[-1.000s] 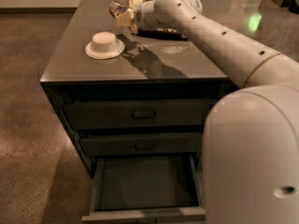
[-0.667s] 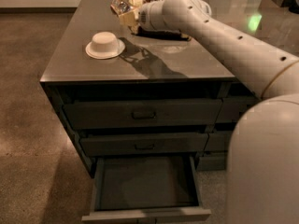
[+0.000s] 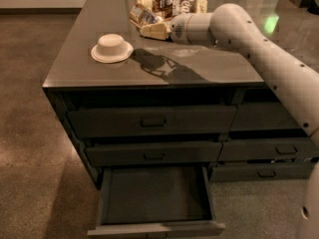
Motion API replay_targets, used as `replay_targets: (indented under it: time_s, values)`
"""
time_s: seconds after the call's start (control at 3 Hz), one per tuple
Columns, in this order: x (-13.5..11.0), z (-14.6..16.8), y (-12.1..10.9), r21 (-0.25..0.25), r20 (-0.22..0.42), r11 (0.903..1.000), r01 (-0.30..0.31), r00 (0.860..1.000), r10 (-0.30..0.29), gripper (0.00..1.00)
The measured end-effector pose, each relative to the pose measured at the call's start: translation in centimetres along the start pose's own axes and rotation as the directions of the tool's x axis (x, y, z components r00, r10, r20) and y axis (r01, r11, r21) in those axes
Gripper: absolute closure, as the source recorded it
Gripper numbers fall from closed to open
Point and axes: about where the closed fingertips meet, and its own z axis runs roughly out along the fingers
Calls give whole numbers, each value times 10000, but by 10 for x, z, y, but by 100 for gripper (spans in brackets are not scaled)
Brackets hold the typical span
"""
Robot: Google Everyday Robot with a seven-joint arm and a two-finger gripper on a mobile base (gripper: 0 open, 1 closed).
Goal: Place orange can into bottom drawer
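The gripper (image 3: 147,27) is at the orange can (image 3: 141,15); I cannot tell if it grips. The bottom drawer (image 3: 154,197) below waits open to receive the can.

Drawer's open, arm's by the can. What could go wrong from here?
1. The gripper is far across the counter, by the orange can, tight against the snack bags: it may snag a bag or tip the can.
2. The white bowl sits close to the route to the open bottom drawer: the carry could clip it.
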Motion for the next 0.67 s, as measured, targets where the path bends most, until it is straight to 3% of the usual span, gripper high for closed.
replay_targets:
  time_s: [0.33,0.67]
  values:
    - [12,-33,8,-931,-227,9913,935,9951,-960,100]
    - [22,-62,14,-1570,-515,9703,1841,9796,-1942,100]
